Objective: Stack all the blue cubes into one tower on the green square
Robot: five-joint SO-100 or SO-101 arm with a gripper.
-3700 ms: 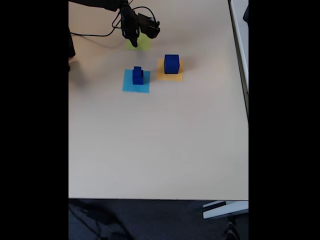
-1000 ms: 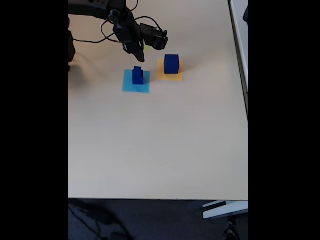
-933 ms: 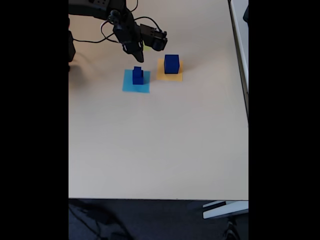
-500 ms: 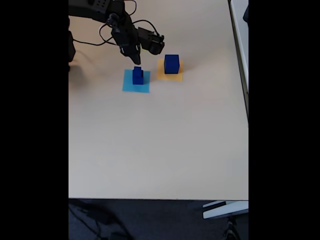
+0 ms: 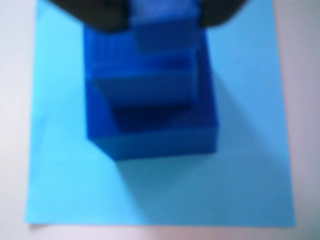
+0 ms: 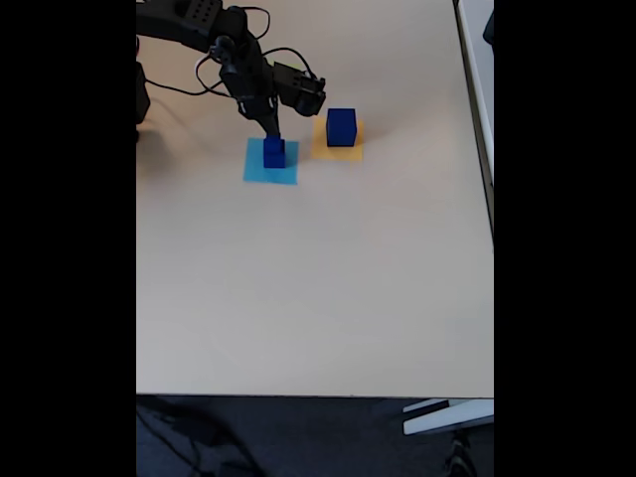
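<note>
From my fixed view, the arm (image 6: 194,22) reached in from the upper left, and the gripper (image 6: 270,131) pointed down at the top of the small stack (image 6: 274,153) of blue cubes. That stack stood on the light-blue square (image 6: 257,170), near the middle of the patch. To its right, the large cube (image 6: 341,127) sat on the orange square (image 6: 341,151), apart from the stack. I could not make out the green square behind the arm. A black cable (image 6: 177,87) looped from the arm across the table (image 6: 318,278).

In the wrist view the picture was blurred, but I saw three blue cubes: a wide bottom cube on the light-blue square (image 5: 250,165), a middle cube (image 5: 142,90) on it and set toward the far side, and a small top cube (image 5: 162,25) held above them at the upper edge of the frame. Two dark fingers (image 5: 102,15) flanked that top cube, one on each side, against its faces. They pressed on it, so the gripper was clenched.

The light-blue square lay flat, its corners clear of the cubes.
</note>
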